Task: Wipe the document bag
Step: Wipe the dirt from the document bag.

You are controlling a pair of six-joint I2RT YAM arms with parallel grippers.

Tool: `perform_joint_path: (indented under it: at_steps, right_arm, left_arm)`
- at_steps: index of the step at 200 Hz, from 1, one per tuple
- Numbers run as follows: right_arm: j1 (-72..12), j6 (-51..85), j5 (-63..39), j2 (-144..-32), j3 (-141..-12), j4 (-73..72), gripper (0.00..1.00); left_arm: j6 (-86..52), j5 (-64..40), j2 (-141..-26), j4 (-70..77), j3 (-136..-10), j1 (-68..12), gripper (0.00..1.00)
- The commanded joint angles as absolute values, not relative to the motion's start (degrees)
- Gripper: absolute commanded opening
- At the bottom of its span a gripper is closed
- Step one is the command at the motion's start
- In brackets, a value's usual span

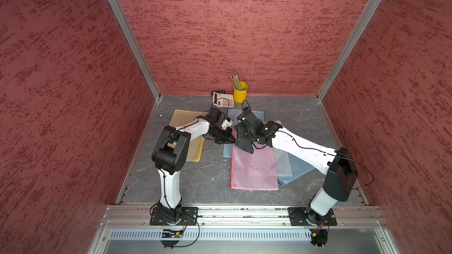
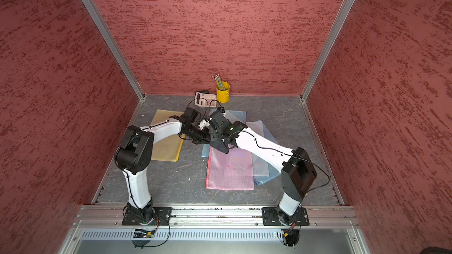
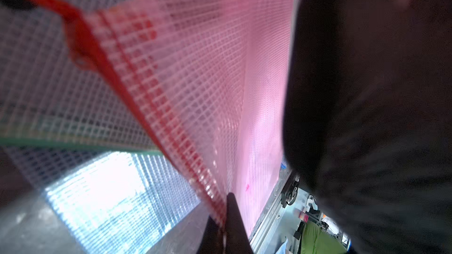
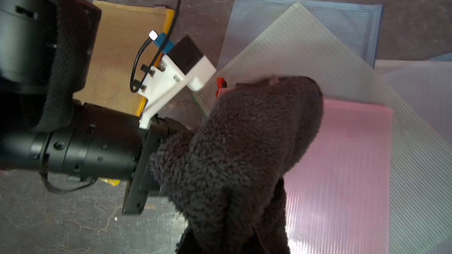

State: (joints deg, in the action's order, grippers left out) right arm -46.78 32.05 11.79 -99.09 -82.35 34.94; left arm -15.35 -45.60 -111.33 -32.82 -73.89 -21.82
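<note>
The document bag (image 1: 254,167) (image 2: 230,169) is pink mesh with a red zipper edge, lying flat near the table's middle on top of other bags. My left gripper (image 1: 231,140) (image 3: 223,230) is shut on its red-edged far left corner, which is lifted slightly; the left wrist view shows the pink mesh (image 3: 195,69) pinched between the jaws. A dark fluffy cloth (image 1: 244,145) (image 4: 244,155) hangs from my right gripper (image 1: 242,138), which is shut on it just right of the left gripper. The cloth rests on the bag's far end and hides the right fingertips.
A yellow mesh bag (image 1: 195,152) lies under the left arm. Blue bags (image 1: 296,167) and a clear one (image 1: 283,164) lie under and to the right of the pink bag. A calculator (image 1: 222,99) and a yellow pencil cup (image 1: 240,92) stand by the back wall.
</note>
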Motion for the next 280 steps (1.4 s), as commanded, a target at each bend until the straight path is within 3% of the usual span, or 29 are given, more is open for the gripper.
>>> perform_joint_path:
  at_steps: [1, 56, 112, 154, 182, 201, 228, 257, 280]
  right_arm:
    - [-47.15, 28.52, 8.31, -104.35, -75.75, 27.05, 0.0]
    - [-49.49, 35.4, 11.33, -104.33, -54.7, 15.38, 0.0]
    - [-62.84, 53.23, 19.19, -103.39, -47.11, 28.12, 0.0]
    - [-75.15, 71.94, 13.87, -101.83, -42.92, 37.77, 0.0]
    - [-80.7, 79.26, 7.22, -94.17, -37.62, 40.34, 0.0]
    - [-79.14, 76.45, 11.32, -86.97, -40.0, 44.61, 0.0]
    - [-68.13, 62.09, 20.6, -84.2, -53.31, 46.22, 0.0]
    - [-62.05, 49.52, 22.57, -92.14, -66.39, 37.12, 0.0]
    - [-60.4, 46.32, 20.67, -101.49, -68.45, 30.17, 0.0]
  left_arm:
    - [-17.42, -45.81, -111.06, -29.43, -70.68, -21.8, 0.0]
    - [-22.06, -42.48, -113.26, -24.16, -68.79, -21.89, 0.0]
    - [-24.76, -42.54, -114.83, -23.67, -68.61, -20.6, 0.0]
    - [-32.21, -44.25, -114.47, -14.94, -62.81, -18.03, 0.0]
    - [-29.62, -45.5, -113.65, -16.28, -62.83, -17.53, 0.0]
    - [-25.49, -46.67, -112.69, -20.23, -63.69, -17.67, 0.0]
    - [-21.18, -46.16, -110.32, -24.79, -63.45, -17.89, 0.0]
    - [-21.37, -45.77, -107.55, -24.05, -60.79, -17.91, 0.0]
    - [-22.28, -45.13, -106.86, -22.55, -59.13, -18.19, 0.0]
